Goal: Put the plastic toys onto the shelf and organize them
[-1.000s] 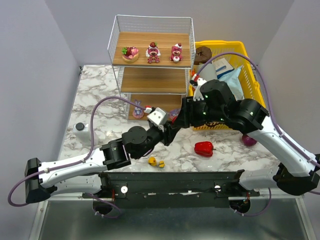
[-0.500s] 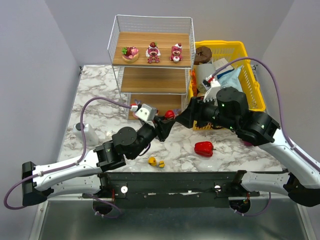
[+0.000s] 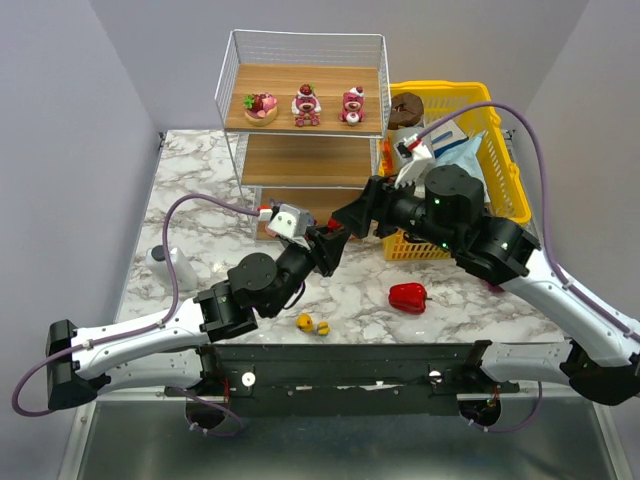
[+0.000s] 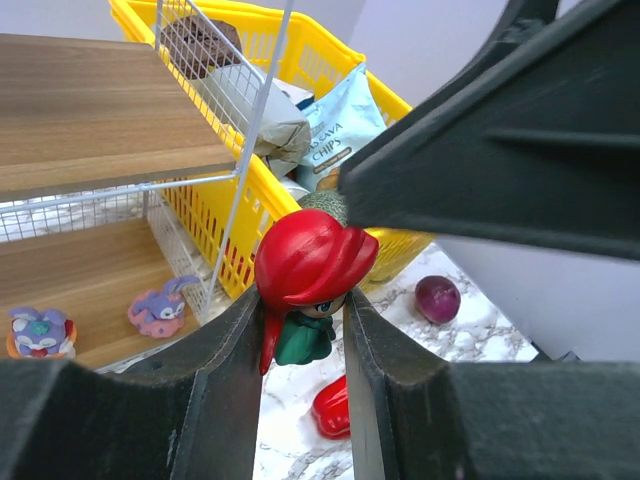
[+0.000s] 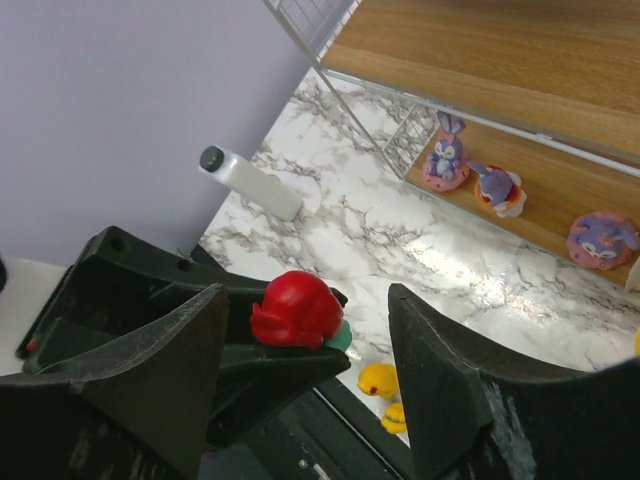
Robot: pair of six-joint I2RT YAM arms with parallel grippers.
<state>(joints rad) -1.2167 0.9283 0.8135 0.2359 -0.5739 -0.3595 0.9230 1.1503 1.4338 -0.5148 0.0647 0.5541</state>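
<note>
My left gripper [image 4: 300,312] is shut on a small red toy [image 4: 312,262] with a green body, held above the table in front of the shelf [image 3: 305,148]. My right gripper [image 5: 300,345] is open, its fingers on either side of that red toy [image 5: 297,308] without touching it. In the top view the two grippers meet at the toy [image 3: 332,236]. Three pink toys [image 3: 306,104] stand on the top board. Three purple bunnies [image 5: 495,187] sit on the bottom board. Two yellow ducks [image 3: 313,324] lie on the table near the front edge.
A yellow basket [image 3: 505,120] with snack bags stands right of the shelf. A red bell pepper [image 3: 407,296] lies on the table at front right, a dark purple ball [image 4: 438,298] beyond it. A white bottle [image 3: 170,262] stands at the left.
My right gripper has swung left and now straddles the red toy in my left gripper. My left gripper has risen slightly toward the shelf, still holding the toy.
</note>
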